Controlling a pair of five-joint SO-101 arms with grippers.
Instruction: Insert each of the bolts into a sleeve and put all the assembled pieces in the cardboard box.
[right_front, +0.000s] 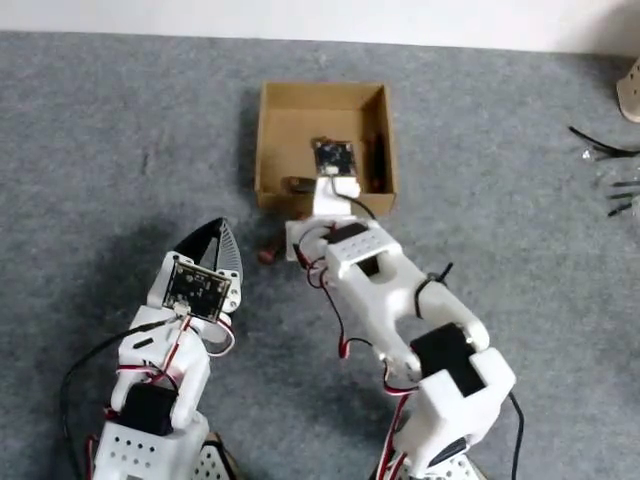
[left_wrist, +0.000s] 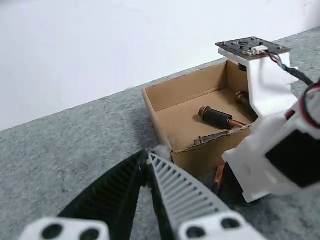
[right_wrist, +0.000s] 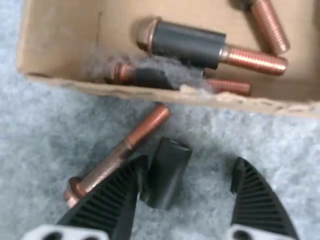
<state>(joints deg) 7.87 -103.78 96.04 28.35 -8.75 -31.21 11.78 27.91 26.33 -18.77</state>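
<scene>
The cardboard box (right_front: 272, 140) stands at the far middle of the grey carpet. Inside it lie assembled bolts in black sleeves (right_wrist: 185, 42), one of them tucked against the near wall (right_wrist: 150, 76). Outside that wall, a bare copper bolt (right_wrist: 120, 152) and a loose black sleeve (right_wrist: 167, 172) lie side by side on the carpet. My right gripper (right_wrist: 190, 165) is open just above them; the sleeve sits between its fingers, close to one finger, with the bolt outside. My left gripper (right_front: 220, 226) is shut and holds nothing, to the left of the box and nearer than it.
The right arm (right_front: 370, 270) stretches up to the box's front wall (left_wrist: 210, 147). Black cable ties and small parts (right_front: 610, 170) lie at the far right. A pale wall runs behind the box. Open carpet lies left of the box.
</scene>
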